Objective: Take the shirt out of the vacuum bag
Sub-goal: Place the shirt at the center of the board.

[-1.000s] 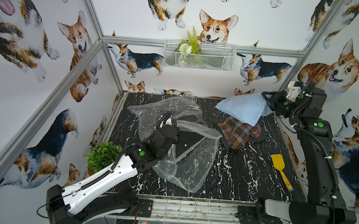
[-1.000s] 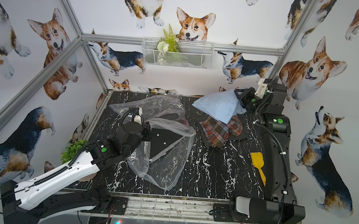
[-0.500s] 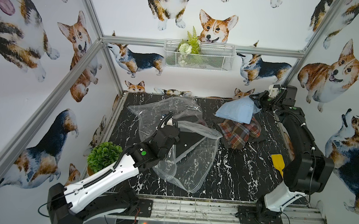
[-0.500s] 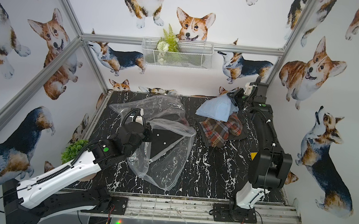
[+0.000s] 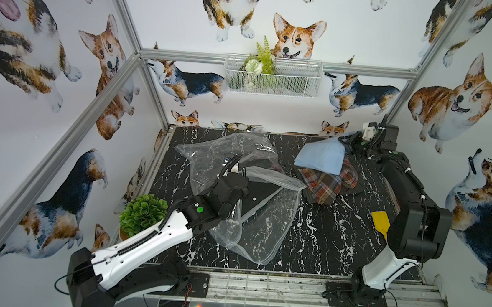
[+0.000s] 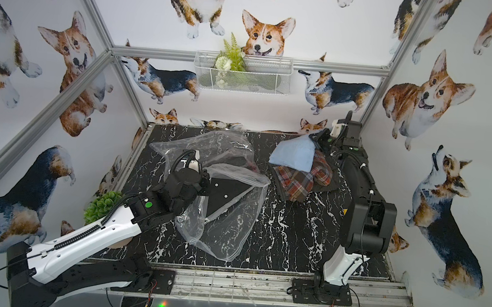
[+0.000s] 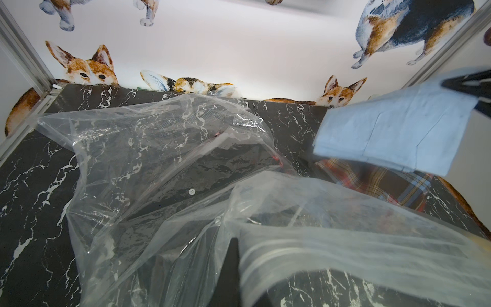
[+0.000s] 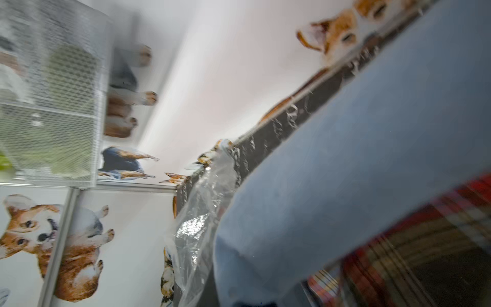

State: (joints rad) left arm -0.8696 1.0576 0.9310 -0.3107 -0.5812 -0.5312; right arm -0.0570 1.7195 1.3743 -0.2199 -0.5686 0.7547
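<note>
On the desk (image 5: 322,238)'s left side, our left hand (image 5: 236,172) is clamped on the bag (image 5: 265,223)'s zip edge, fingers hidden under plastic; we should pin it firmly. Our right hand (image 5: 349,141) grips the blue shirt (image 5: 321,157), already outside the bag, above a plaid one (image 5: 328,183); we'd lower it gently. The right wrist view is blurred.

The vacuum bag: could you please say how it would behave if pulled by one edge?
Probably floppy: the vacuum bag lies crumpled and sagging. Likely light, being thin clear film. Its glossy surface may slip; the ribbed zip edge looks firmer.
</note>
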